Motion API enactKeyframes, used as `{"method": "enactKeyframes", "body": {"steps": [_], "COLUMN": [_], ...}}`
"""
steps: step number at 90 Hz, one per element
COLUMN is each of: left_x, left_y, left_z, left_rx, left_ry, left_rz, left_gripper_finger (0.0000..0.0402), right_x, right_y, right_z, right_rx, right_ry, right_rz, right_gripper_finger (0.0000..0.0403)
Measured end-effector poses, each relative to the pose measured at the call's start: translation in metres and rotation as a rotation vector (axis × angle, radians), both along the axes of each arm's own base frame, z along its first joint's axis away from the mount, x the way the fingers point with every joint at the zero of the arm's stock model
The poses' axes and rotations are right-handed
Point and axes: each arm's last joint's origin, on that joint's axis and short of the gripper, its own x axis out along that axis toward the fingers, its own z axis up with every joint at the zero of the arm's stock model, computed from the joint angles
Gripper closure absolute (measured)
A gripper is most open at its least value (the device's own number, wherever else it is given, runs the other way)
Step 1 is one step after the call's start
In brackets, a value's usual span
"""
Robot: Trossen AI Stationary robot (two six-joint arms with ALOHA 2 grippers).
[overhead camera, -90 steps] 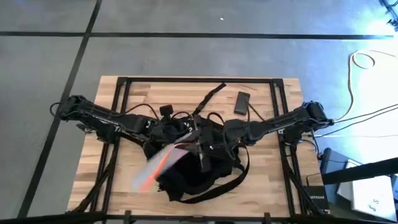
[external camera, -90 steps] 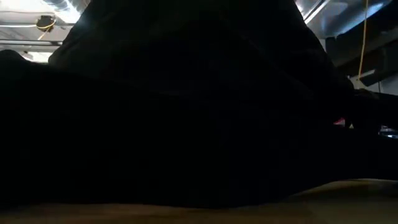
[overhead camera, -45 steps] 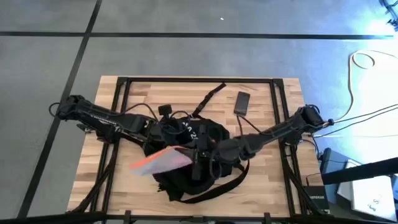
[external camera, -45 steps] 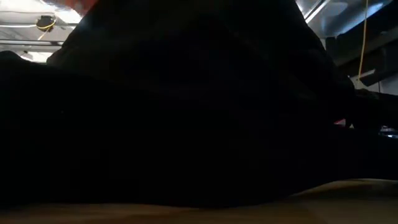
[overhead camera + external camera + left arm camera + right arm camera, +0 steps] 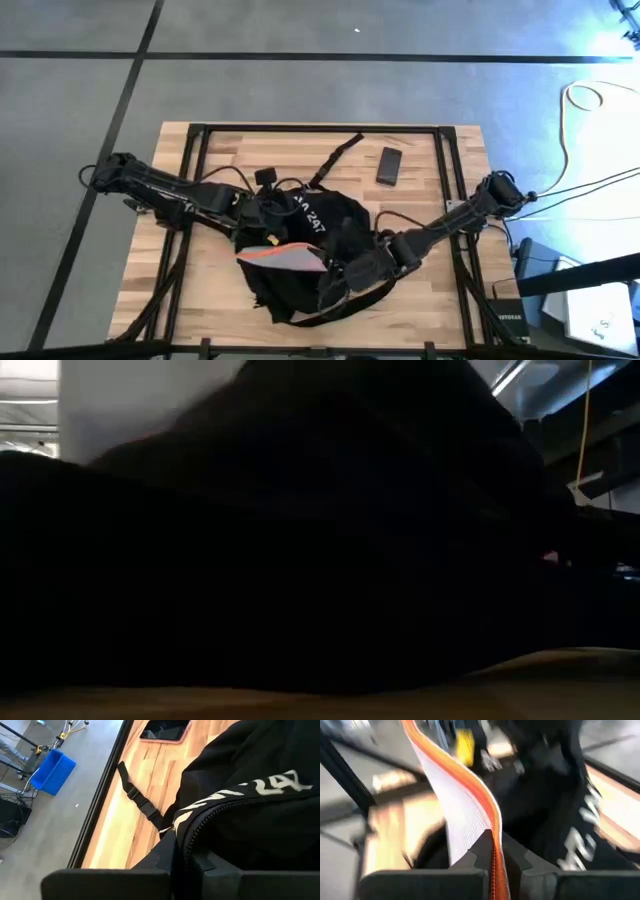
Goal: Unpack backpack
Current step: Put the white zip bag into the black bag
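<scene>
One backpack (image 5: 310, 250), lower center of the wooden table (image 5: 220, 150). One translucent pouch (image 5: 285, 258) with orange trim, pinched in the right gripper (image 5: 335, 290). Left gripper (image 5: 262, 212) clamps the backpack's fabric edge. One phone (image 5: 389, 166) upper right. Grey floor (image 5: 300, 90) around.

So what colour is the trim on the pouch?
Orange trim on a whitish translucent pouch; clearest in the right wrist view.

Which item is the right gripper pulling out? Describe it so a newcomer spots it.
On the wooden table lies a black backpack between the two arms. Over its left half hangs a flat pale pouch, pinched by the right gripper. Its orange zipper edge sets it apart from the all-black fabric around it.
</scene>
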Motion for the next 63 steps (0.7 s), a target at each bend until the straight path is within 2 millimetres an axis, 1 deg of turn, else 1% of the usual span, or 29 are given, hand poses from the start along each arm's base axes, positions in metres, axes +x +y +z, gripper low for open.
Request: {"method": "enactKeyframes", "body": {"steps": [7, 13, 23, 40, 55, 63], "left_x": [0.000, 0.000, -0.002, -0.011, -0.018, -0.018], "left_y": [0.000, 0.000, 0.000, 0.001, 0.003, 0.003], "left_z": [0.000, 0.000, 0.002, 0.014, 0.023, 0.023], "left_rx": [0.000, 0.000, -0.004, -0.020, -0.038, -0.053], "left_ry": [0.000, -0.001, -0.011, -0.052, -0.084, -0.090], "left_rz": [0.000, 0.000, 0.002, -0.001, -0.004, -0.004], "left_gripper_finger": [0.0401, 0.0401, 0.0401, 0.0401, 0.0401, 0.0401], "right_x": [-0.008, -0.013, -0.016, -0.023, -0.025, -0.025], "right_y": [-0.007, -0.014, -0.016, -0.022, -0.025, -0.026], "right_z": [-0.010, -0.016, -0.015, -0.018, -0.015, -0.011], "right_rx": [-0.031, -0.028, -0.045, -0.111, -0.203, -0.245], "right_ry": [0.106, 0.147, 0.141, 0.144, 0.063, 0.018], "right_rz": [-0.069, -0.154, -0.201, -0.309, -0.412, -0.455], "right_gripper_finger": [0.0403, 0.0403, 0.0403, 0.0403, 0.0403, 0.0403]}}
